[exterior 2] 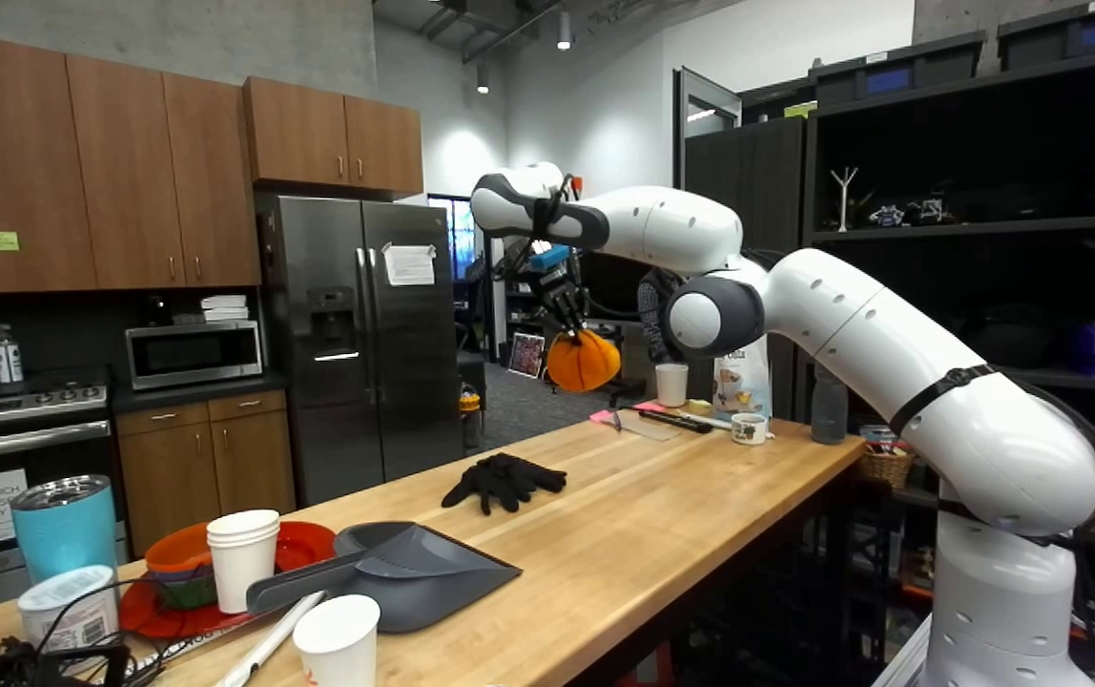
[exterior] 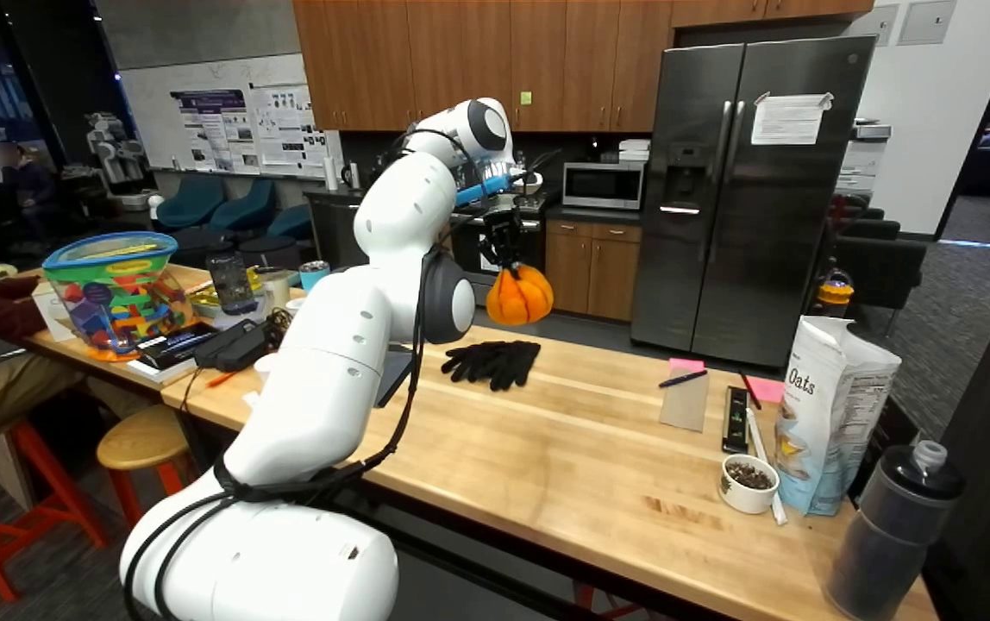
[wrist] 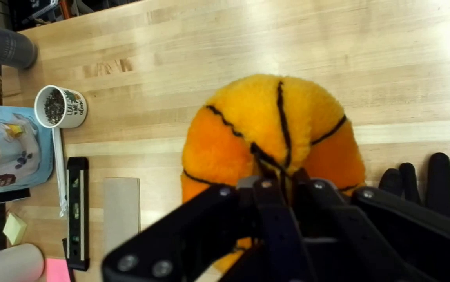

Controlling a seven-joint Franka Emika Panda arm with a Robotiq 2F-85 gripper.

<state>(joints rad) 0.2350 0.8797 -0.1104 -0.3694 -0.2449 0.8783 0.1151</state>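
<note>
Claw (wrist: 278, 175), nearly closed, grips pumpkin (exterior: 520, 297) above desk (exterior: 564, 457), with, in an exterior view, gloves (exterior: 495, 362) near far edge and bottle (exterior: 892, 536) by near right corner.

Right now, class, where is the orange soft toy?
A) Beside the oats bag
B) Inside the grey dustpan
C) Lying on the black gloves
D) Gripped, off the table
D: the gripper is closed on the orange soft toy, which hangs clear of the table in both exterior views.
</note>
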